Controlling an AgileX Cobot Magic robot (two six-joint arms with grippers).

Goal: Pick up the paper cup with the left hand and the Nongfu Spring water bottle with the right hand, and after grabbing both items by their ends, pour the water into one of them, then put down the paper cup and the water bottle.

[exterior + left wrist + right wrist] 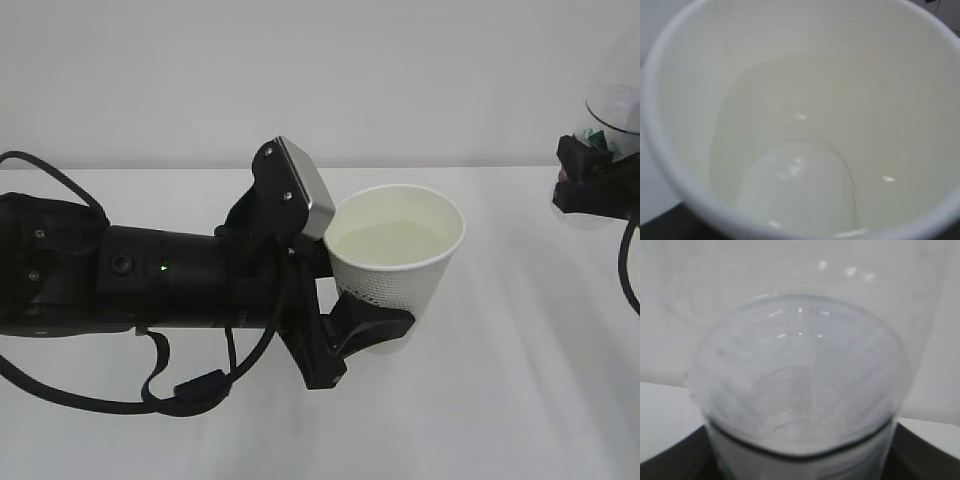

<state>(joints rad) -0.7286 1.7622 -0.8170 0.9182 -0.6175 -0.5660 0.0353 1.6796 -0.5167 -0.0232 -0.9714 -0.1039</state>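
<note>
Exterior view: your left hand (372, 330) clamps the white dimpled paper cup (395, 265) low at centre, holding water (390, 243); your right hand (590, 185) grips the clear plastic bottle (612, 110) at three o'clock. Lowering tilted could spill.

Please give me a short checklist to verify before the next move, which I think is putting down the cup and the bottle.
1. Left hand grips the paper cup near its base: ok.
2. Cup upright, not tipping: ok.
3. Water is inside the cup: ok.
4. Right hand holds the water bottle: ok, jaws closed around it.
5. Bottle clear of the cup, apart at the right edge: ok.
6. Table below the cup free for setting down: ok as far as visible; under the bottle, cannot tell.
</note>
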